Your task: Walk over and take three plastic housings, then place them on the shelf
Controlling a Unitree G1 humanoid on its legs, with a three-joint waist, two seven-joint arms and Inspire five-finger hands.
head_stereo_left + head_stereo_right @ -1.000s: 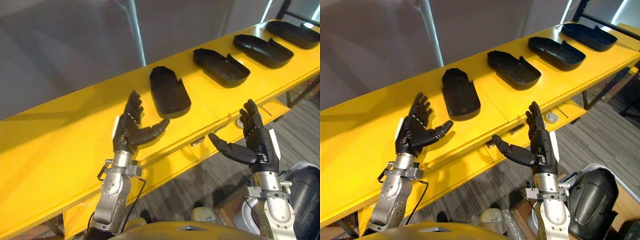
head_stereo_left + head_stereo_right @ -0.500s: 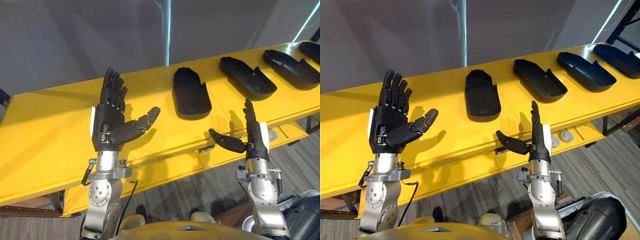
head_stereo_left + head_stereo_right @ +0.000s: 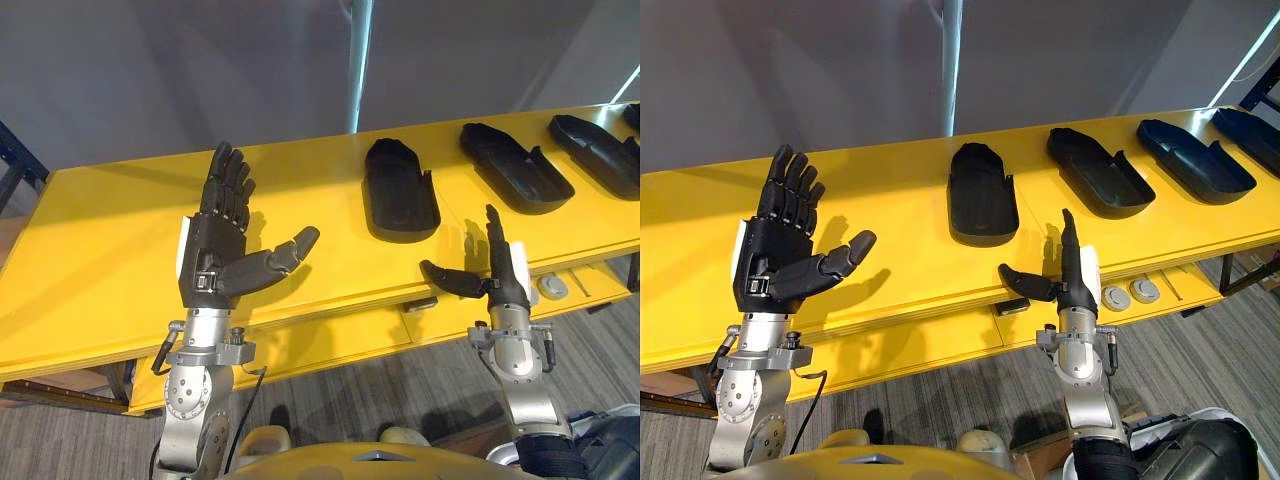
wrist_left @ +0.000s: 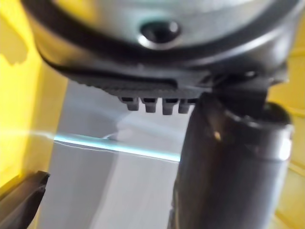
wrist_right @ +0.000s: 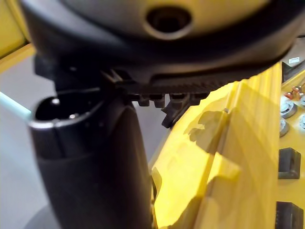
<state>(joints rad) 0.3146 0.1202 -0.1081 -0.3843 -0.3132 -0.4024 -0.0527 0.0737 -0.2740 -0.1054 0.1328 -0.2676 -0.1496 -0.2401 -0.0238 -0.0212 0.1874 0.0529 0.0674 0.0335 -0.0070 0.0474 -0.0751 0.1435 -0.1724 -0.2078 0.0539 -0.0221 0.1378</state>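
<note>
The left hand (image 3: 215,258) and the right hand (image 3: 503,280) are empty, fingers straight, thumbs apart. Beyond the right fingertips, black plastic housings (image 3: 400,192) lie in a row on the yellow table (image 3: 110,240). The farthest is cut off at the edge.

A long yellow table stands in front of me with black shells on top.

The yellow table (image 3: 890,200) has a flat top, and four black plastic shells lie on it in a row, hollow side up and apart from each other: the first housing (image 3: 982,195), second housing (image 3: 1100,172), third housing (image 3: 1195,160) and fourth housing (image 3: 1258,128). Under its front edge, a lower ledge (image 3: 1185,283) holds two small round discs (image 3: 1117,298) side by side.
</note>
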